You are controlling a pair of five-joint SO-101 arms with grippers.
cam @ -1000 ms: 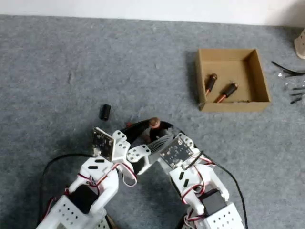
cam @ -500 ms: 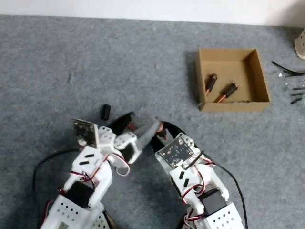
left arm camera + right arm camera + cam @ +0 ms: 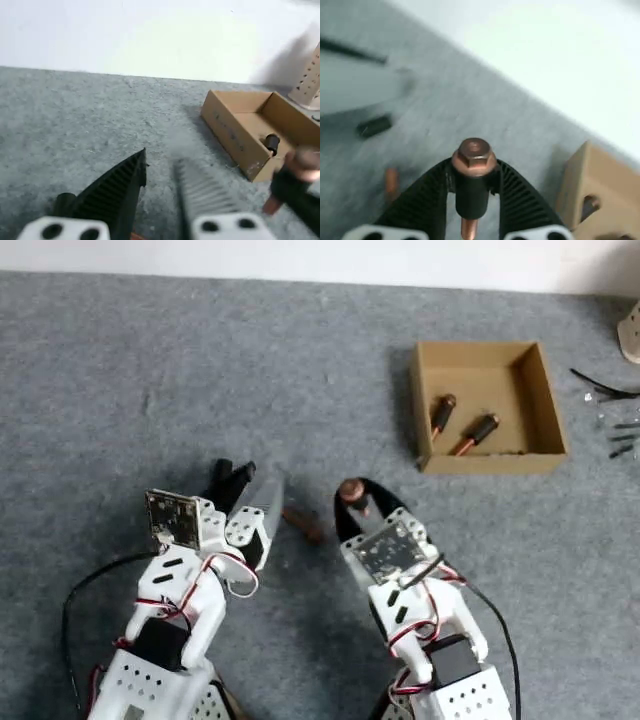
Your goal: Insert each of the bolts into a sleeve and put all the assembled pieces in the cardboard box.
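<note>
I'm seeing a copper-coloured bolt (image 3: 473,152), a black sleeve (image 3: 471,192), a plain brown cardboard box (image 3: 490,462), white arms (image 3: 185,615) and a mottled grey carpet (image 3: 150,360) showing on my screens.

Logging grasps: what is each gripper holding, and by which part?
Right gripper: the bolt, clamped by its black sleeve. Left gripper: open, holding nothing.

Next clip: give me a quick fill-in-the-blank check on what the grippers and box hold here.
The cardboard box holds ___ assembled pieces. The right gripper is shut on a bolt inside a ___ sleeve. The left gripper is ___ and holds nothing. Missing words: two; black; open.
</note>
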